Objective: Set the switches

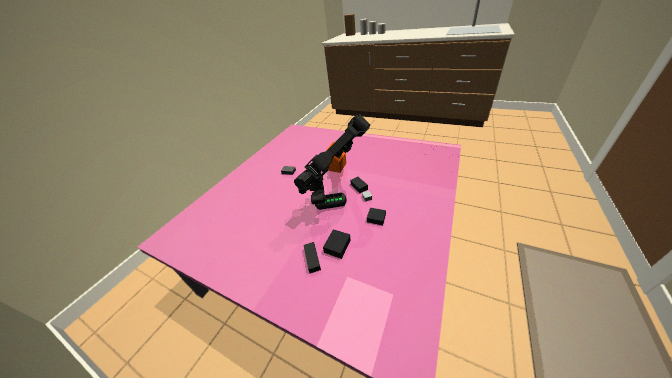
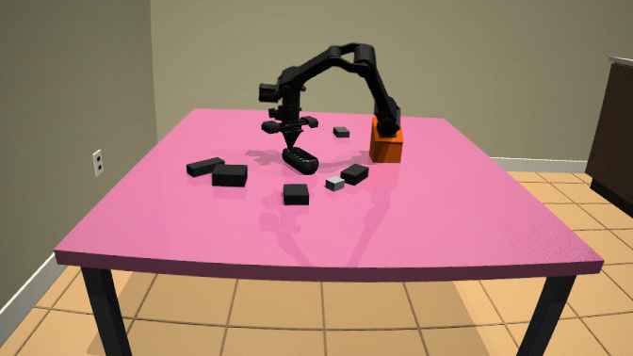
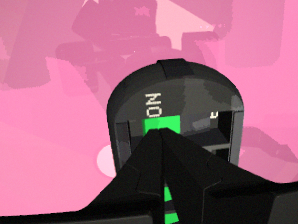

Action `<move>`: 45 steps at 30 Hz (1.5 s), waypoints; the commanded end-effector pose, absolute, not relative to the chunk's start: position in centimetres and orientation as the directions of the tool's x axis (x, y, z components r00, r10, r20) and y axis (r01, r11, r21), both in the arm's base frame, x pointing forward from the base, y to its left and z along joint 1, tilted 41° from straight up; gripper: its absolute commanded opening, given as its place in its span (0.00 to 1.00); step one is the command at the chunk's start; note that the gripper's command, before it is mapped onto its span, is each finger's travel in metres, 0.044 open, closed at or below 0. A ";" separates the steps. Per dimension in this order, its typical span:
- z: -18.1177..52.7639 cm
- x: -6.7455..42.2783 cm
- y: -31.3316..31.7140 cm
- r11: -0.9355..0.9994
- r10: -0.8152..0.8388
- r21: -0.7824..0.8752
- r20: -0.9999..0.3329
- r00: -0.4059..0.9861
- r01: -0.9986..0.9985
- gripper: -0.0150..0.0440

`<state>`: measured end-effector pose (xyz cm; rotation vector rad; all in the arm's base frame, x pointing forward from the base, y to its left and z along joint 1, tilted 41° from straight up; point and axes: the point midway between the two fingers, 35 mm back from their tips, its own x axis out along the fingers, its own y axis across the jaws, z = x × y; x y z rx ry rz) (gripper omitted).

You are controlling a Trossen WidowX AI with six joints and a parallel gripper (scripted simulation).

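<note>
The dark grey controller unit (image 1: 331,204) (image 2: 308,166) (image 3: 187,97) sits on its base on the bench, its switches facing up. My gripper (image 2: 290,149) (image 3: 158,137) is shut and empty, pointing down at the unit's far end in the exterior view. In the wrist view its tips overlap the green end of the end switch (image 3: 171,122), beside the ON marking (image 3: 153,105); they are at or just above it. More green (image 3: 171,218) shows between the fingers. The fingers hide most of the other switches. The label on the underside is hidden.
Black blocks (image 1: 337,244) (image 1: 312,257) (image 1: 376,216) (image 1: 359,184) and a small light grey block (image 1: 367,196) (image 2: 334,184) lie around the unit on the pink bench (image 1: 225,218) (image 2: 424,224). Another dark block (image 1: 288,170) (image 2: 341,132) lies near the orange arm base (image 2: 386,151).
</note>
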<state>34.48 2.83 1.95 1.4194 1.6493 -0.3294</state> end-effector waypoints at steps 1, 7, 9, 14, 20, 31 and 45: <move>1.5 34.5 3.2 0.299 0.650 0.342 -0.757 0.072 0.891 0.25; 1.1 34.5 3.5 0.298 0.650 0.342 -0.756 0.072 0.891 0.25; 1.1 34.5 3.5 0.298 0.650 0.342 -0.756 0.072 0.891 0.25; 1.1 34.5 3.5 0.298 0.650 0.342 -0.756 0.072 0.891 0.25; 1.9 34.5 2.9 0.301 0.649 0.342 -0.758 0.071 0.890 0.25; 4.8 33.9 0.9 0.299 0.648 0.341 -0.758 0.072 0.891 0.25; 7.2 31.0 3.6 0.298 0.650 0.339 -0.757 0.070 0.892 0.25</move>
